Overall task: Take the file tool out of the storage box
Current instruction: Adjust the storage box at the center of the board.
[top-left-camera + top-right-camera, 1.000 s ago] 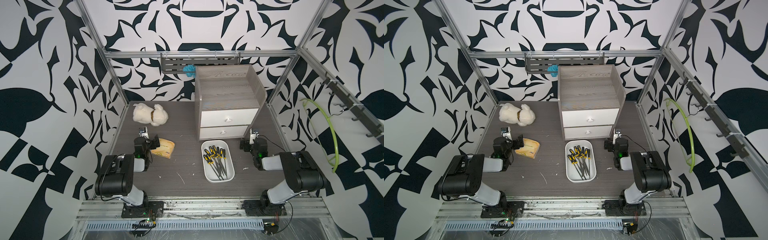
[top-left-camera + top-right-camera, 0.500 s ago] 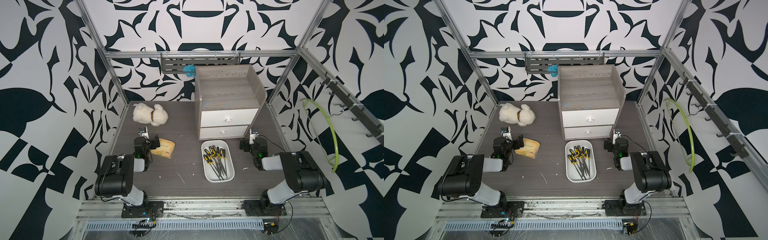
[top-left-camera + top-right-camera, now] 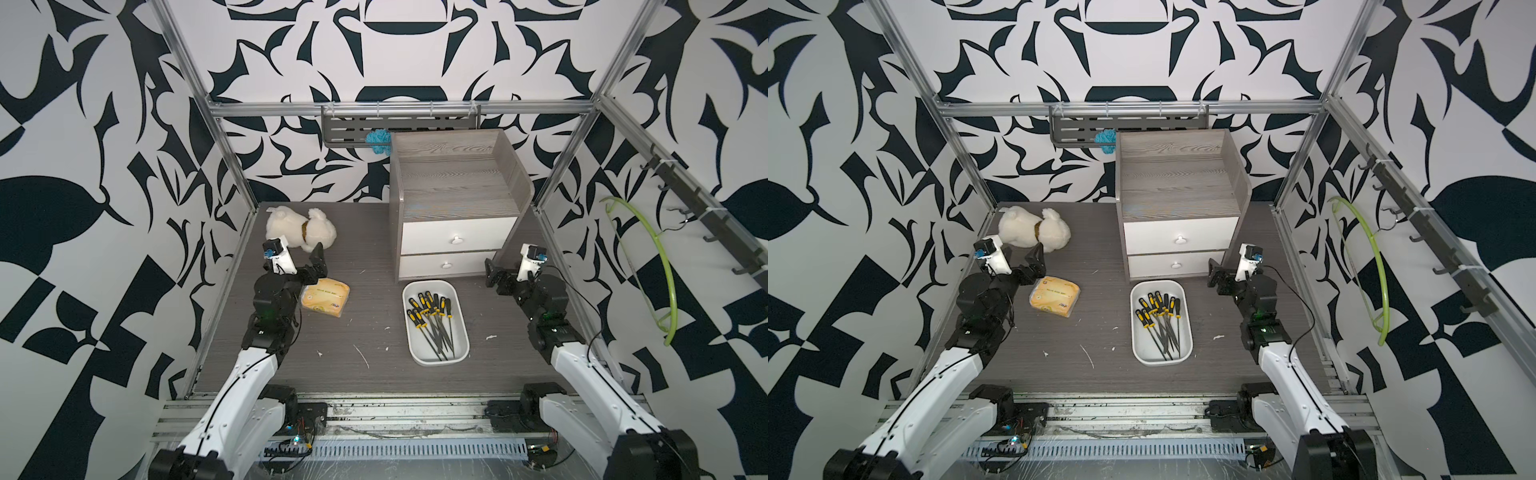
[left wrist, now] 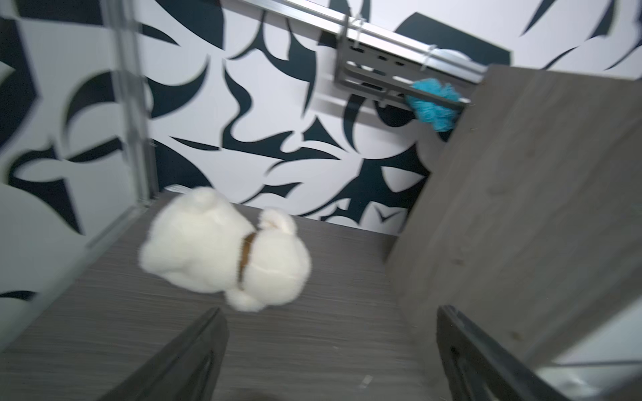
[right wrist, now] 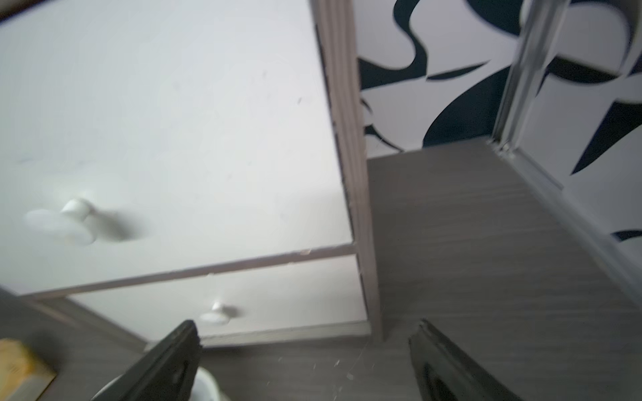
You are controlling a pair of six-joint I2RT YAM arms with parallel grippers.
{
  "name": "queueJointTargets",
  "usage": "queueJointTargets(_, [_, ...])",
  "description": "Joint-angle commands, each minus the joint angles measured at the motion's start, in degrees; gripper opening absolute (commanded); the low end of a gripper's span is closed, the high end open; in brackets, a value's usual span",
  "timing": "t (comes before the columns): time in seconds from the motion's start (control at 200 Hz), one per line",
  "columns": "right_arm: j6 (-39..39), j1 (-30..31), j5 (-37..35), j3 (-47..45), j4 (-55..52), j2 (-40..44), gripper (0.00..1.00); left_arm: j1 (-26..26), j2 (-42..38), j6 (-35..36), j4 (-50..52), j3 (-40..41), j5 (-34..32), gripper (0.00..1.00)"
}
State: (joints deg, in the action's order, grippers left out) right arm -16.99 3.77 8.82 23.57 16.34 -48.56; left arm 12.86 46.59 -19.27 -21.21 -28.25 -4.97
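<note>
Looks like a robotics lab cell: an aluminium frame (image 3: 270, 109) carries patterned walls (image 3: 395, 50), a left arm (image 3: 249, 374) and right arm (image 3: 582, 370) are mounted on a wired front rail (image 3: 395, 415), with a plush toy (image 3: 291, 226) and storage box (image 3: 436, 360) on the floor.

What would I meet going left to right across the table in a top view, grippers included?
left gripper → yellow packet → storage box holding the file tools → right gripper. The plush toy and cabinet overlap these, so they are left out.
</note>
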Motion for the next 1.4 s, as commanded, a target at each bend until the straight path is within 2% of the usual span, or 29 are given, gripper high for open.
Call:
queueJointTargets(0.0, [-6.9,0.5,9.0,3.3,-14.9,5.6,0.92,3.9,-0.2,-12.7,13.7,-1.7,10.9,0.99])
queueJointTargets(0.09, [-8.9,1.3,13.0,3.6,-20.8,9.1,0.81,10.8,0.7,-16.4,15.9,-0.5,12.3,0.99])
queueJointTargets(0.135, [-9.2,2.1,13.8,3.7,-23.7,9.6,0.79,14.7,1.9,-17.6,15.1,0.8,11.8,0.97])
queueJointTargets(0.23, [-8.9,4.6,13.2,2.1,-25.1,9.0,0.74,23.0,7.8,-18.5,11.4,2.6,10.7,0.87])
queueJointTargets(0.29, [-9.1,6.8,11.4,1.9,-25.2,7.7,0.71,28.0,12.2,-18.7,7.7,2.7,9.1,0.86])
queueJointTargets(0.3, [-9.1,7.3,11.1,1.9,-25.3,7.3,0.7,28.8,12.9,-18.6,7.3,2.5,8.9,0.83])
queueJointTargets(0.4, [-7.5,12.7,7.0,2.8,-25.8,2.1,0.68,33.6,20.7,-18.1,4.3,1.0,7.8,0.74])
queueJointTargets(0.48, [-6.8,15.7,6.7,3.8,-25.8,-3.4,0.64,33.9,26.9,-19.6,1.2,0.4,12.1,0.67])
queueJointTargets(0.615, [-6.1,17.9,4.3,4.8,-26.0,-10.4,0.59,33.8,32.1,-20.4,-1.2,-0.4,13.6,0.67])
queueJointTargets(0.715, [-5.8,18.3,5.3,5.9,-25.4,-13.7,0.5,33.8,34.1,-19.1,-2.6,-1.8,14.8,0.67])
queueJointTargets(0.77, [-5.8,18.8,5.3,6.1,-25.3,-14.8,0.49,33.8,35.7,-19.1,-2.9,-2.6,15.1,0.67])
queueJointTargets(0.96, [-6.0,19.9,5.6,6.1,-25.1,-15.2,0.44,33.8,32.8,-21.9,-5.9,0.4,10.8,0.68])
queueJointTargets(1.025, [-6.2,20.1,6.0,6.1,-25.0,-15.4,0.42,33.8,32.9,-22.0,-5.9,0.4,11.3,0.68])
queueJointTargets(1.15, [-6.4,20.9,7.1,6.2,-24.5,-15.9,0.38,33.8,38.6,-22.7,-6.1,-2.7,16.0,0.55])
queueJointTargets(1.225, [-6.7,21.8,7.3,6.3,-24.2,-15.9,0.36,33.8,40.5,-23.2,-6.5,-3.5,16.0,0.44])
queueJointTargets(1.395, [-7.7,24.6,7.1,6.5,-22.8,-16.0,0.35,33.8,39.2,-21.1,-2.2,-4.1,12.6,0.41])
